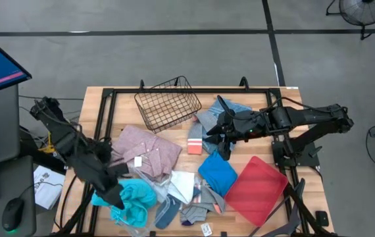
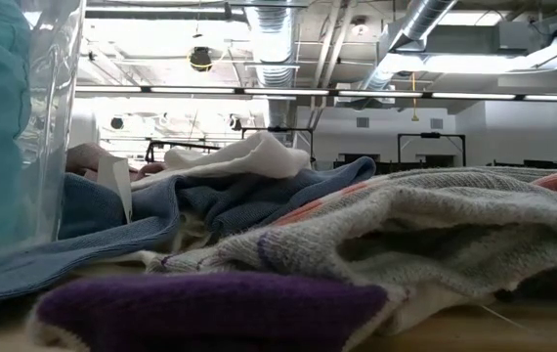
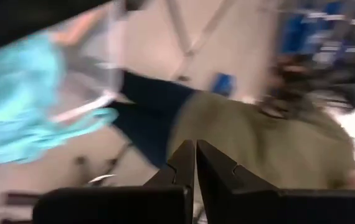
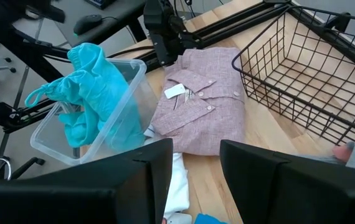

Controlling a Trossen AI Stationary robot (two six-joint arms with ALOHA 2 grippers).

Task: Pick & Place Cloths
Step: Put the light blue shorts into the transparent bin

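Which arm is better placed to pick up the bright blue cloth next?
Probably right: its part-open tool hovers high up near the bright blue cloth, while the left tool, shut, sits across the table by the turquoise cloth.

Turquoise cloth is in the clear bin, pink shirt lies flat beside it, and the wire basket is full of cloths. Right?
Not quite. The black wire basket is empty; the right wrist view shows bare table through its mesh. The rest holds: the turquoise cloth hangs over the clear bin, and the pink shirt lies flat beside it.
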